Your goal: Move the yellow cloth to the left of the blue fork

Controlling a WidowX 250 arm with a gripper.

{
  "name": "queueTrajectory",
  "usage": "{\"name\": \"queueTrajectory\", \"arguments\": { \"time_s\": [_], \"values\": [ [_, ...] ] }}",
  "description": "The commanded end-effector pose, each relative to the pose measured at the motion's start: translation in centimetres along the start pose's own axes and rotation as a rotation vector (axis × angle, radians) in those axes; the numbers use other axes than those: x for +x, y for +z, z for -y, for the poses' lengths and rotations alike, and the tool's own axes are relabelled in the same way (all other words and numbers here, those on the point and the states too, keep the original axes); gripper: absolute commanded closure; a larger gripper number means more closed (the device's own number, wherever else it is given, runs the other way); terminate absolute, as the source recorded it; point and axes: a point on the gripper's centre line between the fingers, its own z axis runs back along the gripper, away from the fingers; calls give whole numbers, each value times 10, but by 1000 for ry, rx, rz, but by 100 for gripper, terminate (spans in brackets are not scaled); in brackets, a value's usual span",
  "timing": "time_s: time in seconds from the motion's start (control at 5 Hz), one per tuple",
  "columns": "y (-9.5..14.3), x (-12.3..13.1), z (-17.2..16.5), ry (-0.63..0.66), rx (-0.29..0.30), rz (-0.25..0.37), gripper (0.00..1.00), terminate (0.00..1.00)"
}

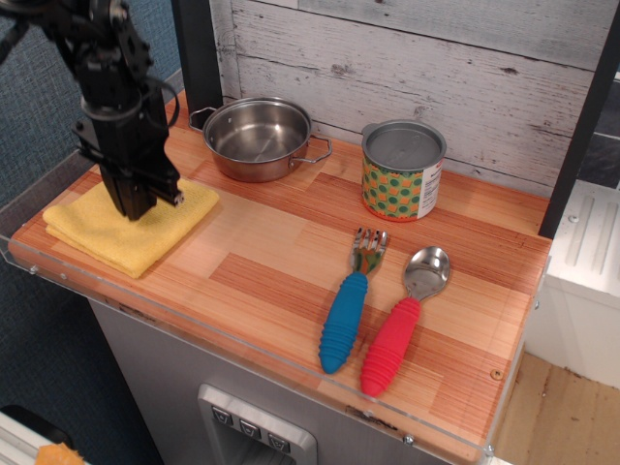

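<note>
The yellow cloth [102, 237] lies folded at the left end of the wooden counter [271, 247]. My gripper [136, 205] points down onto the middle of the cloth, its tips at or touching the fabric. The fingers look narrow and close together from this angle, and they are shut or closing. The blue fork [347, 308] lies on the right half of the counter, handle toward the front edge, far from the cloth and the gripper.
A red-handled spoon [397, 334] lies just right of the fork. A steel pot [257, 138] stands at the back, right of the gripper. A green dotted can [402, 170] stands at the back right. A clear rim runs along the counter's front edge.
</note>
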Motion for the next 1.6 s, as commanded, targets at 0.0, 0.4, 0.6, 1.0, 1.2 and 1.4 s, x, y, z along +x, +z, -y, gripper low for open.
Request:
{"name": "queueTrajectory", "arguments": {
  "time_s": [0.0, 0.4, 0.6, 1.0, 1.2, 1.4],
  "values": [
    [-2, -2, -2, 31, 1, 22, 100, 0],
    [-2, -3, 18, 58, -60, 9, 100, 0],
    [1, -2, 28, 69, -81, 16, 100, 0],
    [5, 2, 53, 58, -122, 35, 100, 0],
    [7, 6, 66, 58, -131, 40, 100, 0],
    [8, 9, 80, 36, -131, 50, 100, 0]
  ]
}}
